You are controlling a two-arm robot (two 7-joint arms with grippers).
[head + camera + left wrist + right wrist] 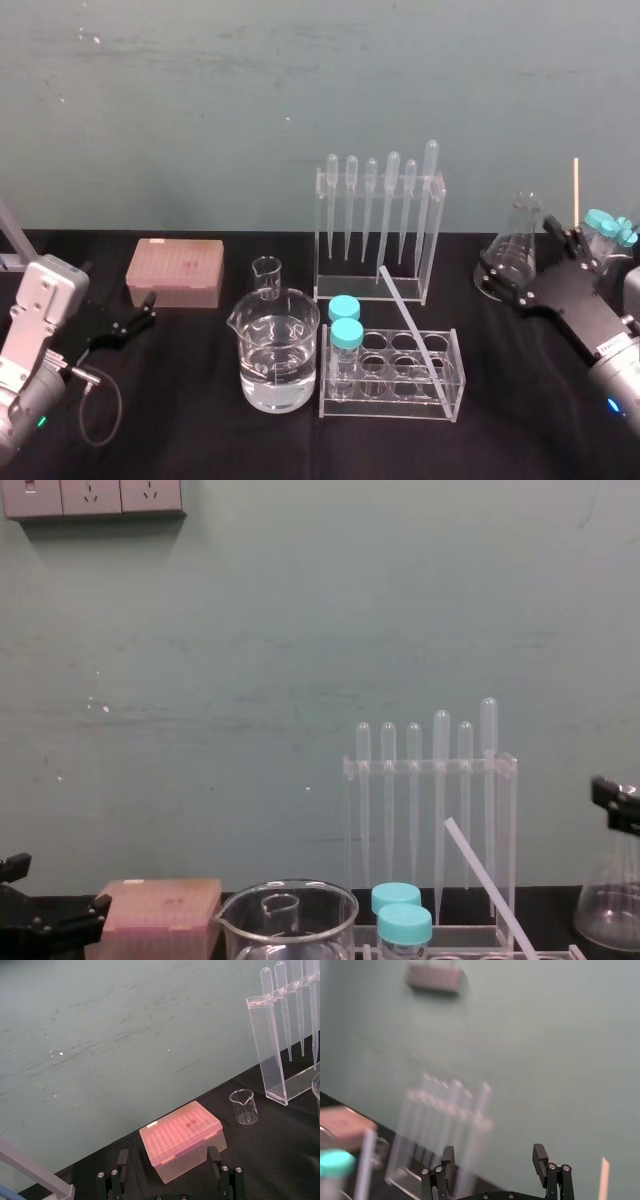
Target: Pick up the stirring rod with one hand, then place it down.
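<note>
Rod: stirring rod (411, 322) at centre right of the head view; slanted, lower end down in the tube rack (392, 408), upper end raised toward the base of the pipette rack (370, 288); whether touching that base, cannot tell; held by neither end effector

Rod, chest view: low right of centre; rising up and to the left in front of the hanging pipettes (440, 780)

Left end effector (140, 315): at the left edge of the head view, low over the black surface (200, 440); just below and left of the pink tip box (175, 272); fingers (122, 1160) spread wide in the wrist view, gripping nothing; tip box seen beyond the gap; well apart from the rod

Right end effector (515, 250): at the right edge of the head view, in front of the flask (524, 212); fingers (542, 1157) wide apart in the wrist view, nothing between them but wall; well apart from the rod

Tube rack: two teal-capped tubes (346, 322) at its left end; other holes bare

Beaker (278, 350): just left of the tube rack, clear liquid inside; small beaker (266, 276) right behind it
</note>
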